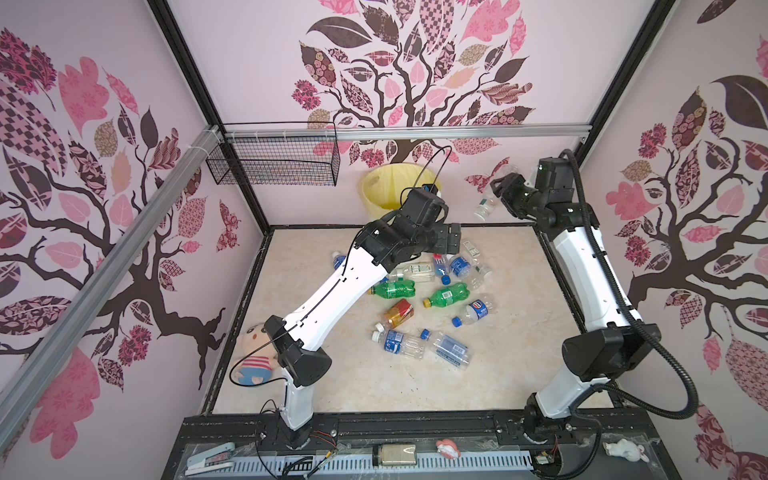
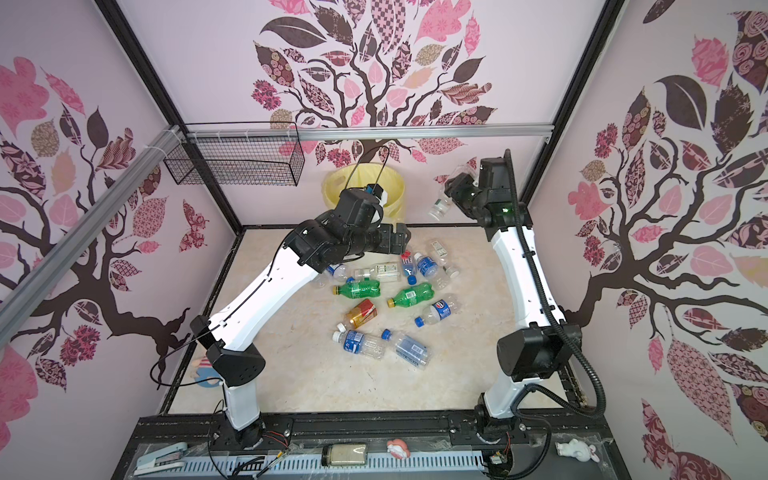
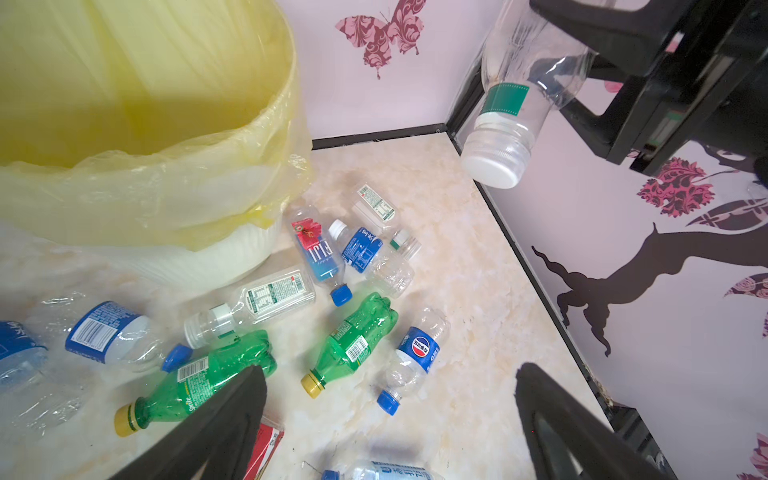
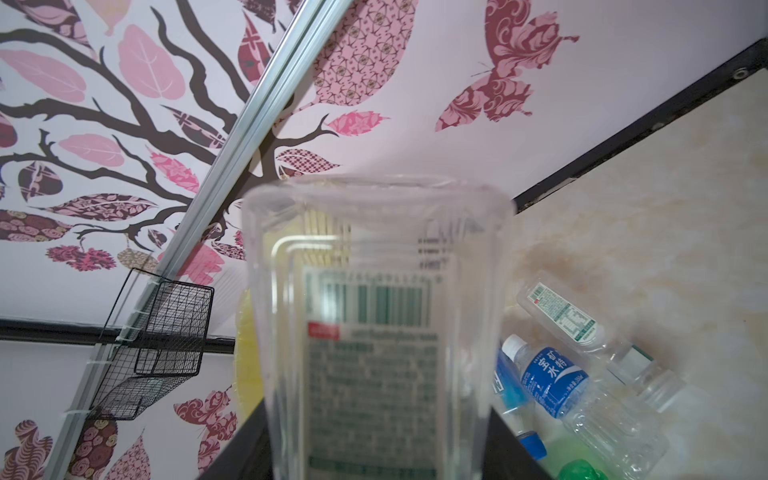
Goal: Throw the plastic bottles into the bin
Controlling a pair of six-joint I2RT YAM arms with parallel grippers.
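The right tool (image 1: 498, 188) is clamped on a clear bottle (image 1: 484, 207) with a white cap and a green band at its neck. It holds the bottle in the air with the cap tilted downward. The clear bottle hangs beside the bin (image 1: 376, 195), off its rim on the right arm's side and not over the mouth. In the right wrist view its blurred body fills the middle (the label print cannot be read).

The bin is cream-white and ribbed, with a yellow bag folded over its rim. It stands on the counter (image 1: 332, 374) against the back wall.

The left tool (image 1: 452, 240) has its fingers wide apart and holds nothing. It hovers just in front of the bin, above the bottles nearest to it.

The other bottles lie on their sides on the counter in front of the bin. Closest to the bin is a tight cluster of clear ones, among them a Fiji bottle (image 3: 318, 249) and a flat bottle (image 3: 266, 299) with green print. A little farther from the bin lie a green bottle (image 1: 392, 289) and another green bottle (image 1: 446, 296), both with yellow caps. Beyond those are an amber bottle (image 1: 399, 312) with a red label and a Pepsi bottle (image 1: 476, 309). Farthest from the bin lie 2 more, side by side: a white-capped bottle (image 1: 401, 343) and a blue-capped bottle (image 1: 451, 349), both with blue labels.

A black wire basket (image 1: 274, 162) hangs on the wall beside the bin, on the left arm's side.
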